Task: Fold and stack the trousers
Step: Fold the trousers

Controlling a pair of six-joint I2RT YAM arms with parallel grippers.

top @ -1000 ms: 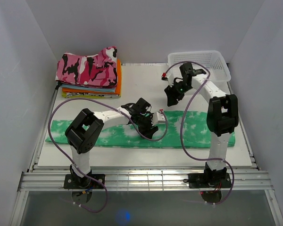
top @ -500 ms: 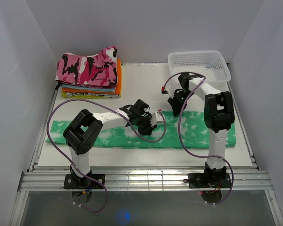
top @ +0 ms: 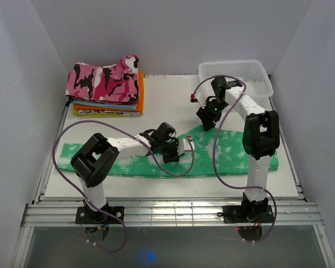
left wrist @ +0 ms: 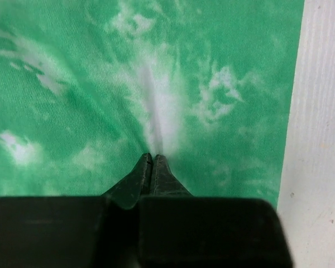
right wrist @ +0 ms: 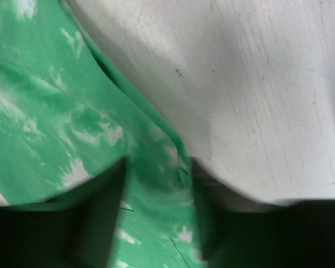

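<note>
Pinched at frame centre by left pincer [left wrist: 152, 159], tips together: ridge of mint-green, white-blotched soft fabric trousers [top: 234, 153]. Under open right pincer [right wrist: 159, 184], upper right: upper edge, raised off white tabletop [top: 167, 95], likely to start fold.

One trousers [top: 237, 155] near, one camouflage garment [top: 103, 78] atop one clothes pile [top: 109, 109] far left, one basket [top: 237, 70] far right, two arms, left arm [top: 95, 159], right arm [top: 261, 134].

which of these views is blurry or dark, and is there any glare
Top view: sharp and evenly lit, with only a small blue glint near the bottom edge. Left wrist: trousers bright but slightly soft, left gripper almost black, no detail. Right wrist: right gripper fingers dark and out of focus, scratches on the table crisper, no glare.
</note>
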